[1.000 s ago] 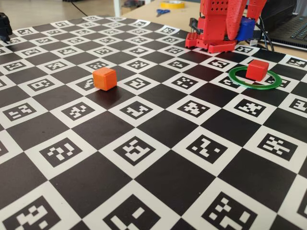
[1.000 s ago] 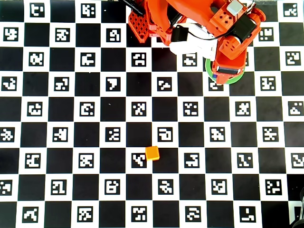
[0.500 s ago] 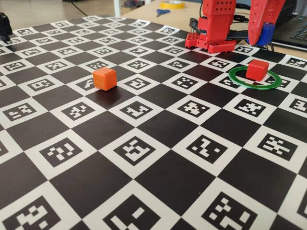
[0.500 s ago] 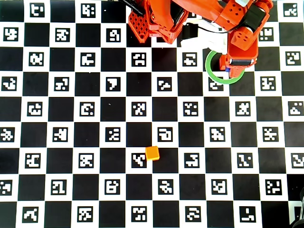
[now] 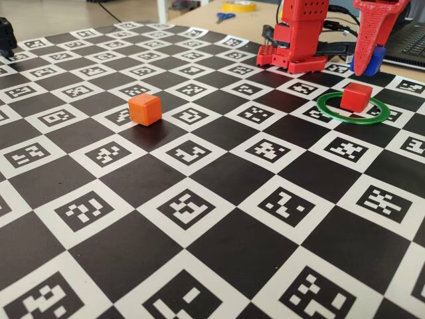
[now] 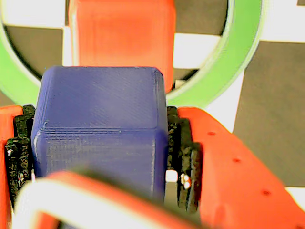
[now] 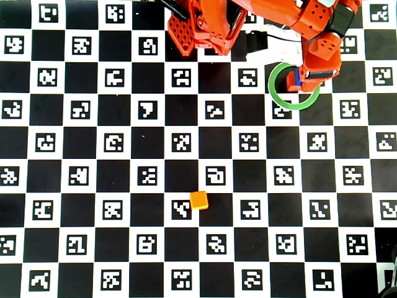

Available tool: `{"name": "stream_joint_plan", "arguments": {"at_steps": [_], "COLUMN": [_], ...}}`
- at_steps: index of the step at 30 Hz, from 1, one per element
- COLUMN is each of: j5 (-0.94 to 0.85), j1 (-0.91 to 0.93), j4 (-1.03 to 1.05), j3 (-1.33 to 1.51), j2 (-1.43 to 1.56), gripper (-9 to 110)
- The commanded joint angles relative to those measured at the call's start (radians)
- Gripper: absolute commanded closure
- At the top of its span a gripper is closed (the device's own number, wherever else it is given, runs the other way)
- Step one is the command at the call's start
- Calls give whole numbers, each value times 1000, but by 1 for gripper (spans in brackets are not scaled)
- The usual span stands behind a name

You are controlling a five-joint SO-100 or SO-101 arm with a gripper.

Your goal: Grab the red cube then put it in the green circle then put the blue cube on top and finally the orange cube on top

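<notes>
Red cube [image 5: 356,97] sits inside green circle [image 5: 352,108]; gripper [image 6: 102,157] clamped on blue cube [image 6: 101,128] above; orange cube [image 5: 145,109] untouched.

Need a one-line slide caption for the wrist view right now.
Pincer gripping the blue cube above the red cube inside the green circle.

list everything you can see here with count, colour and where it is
red cube: 1, red, inside the green circle on the board's far right in the fixed view
green circle: 1, green, flat on the board around the red cube
blue cube: 1, deep blue, clamped in the gripper above the circle
orange cube: 1, orange, alone on the board, left of centre in the fixed view
marker board: 1, black and white checks
scissors: 1, blue handles, far table
tape roll: 1, yellow, far table
gripper: 1, red
</notes>
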Motion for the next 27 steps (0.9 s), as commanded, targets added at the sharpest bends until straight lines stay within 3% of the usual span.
{"name": "stream_joint_plan", "arguments": {"at_steps": [1, 27], "j5": [8, -2], "j1": [-14, 2], "j4": [-9, -69], "j3": [-8, 38], "j2": [0, -14], "gripper": [98, 98]}}
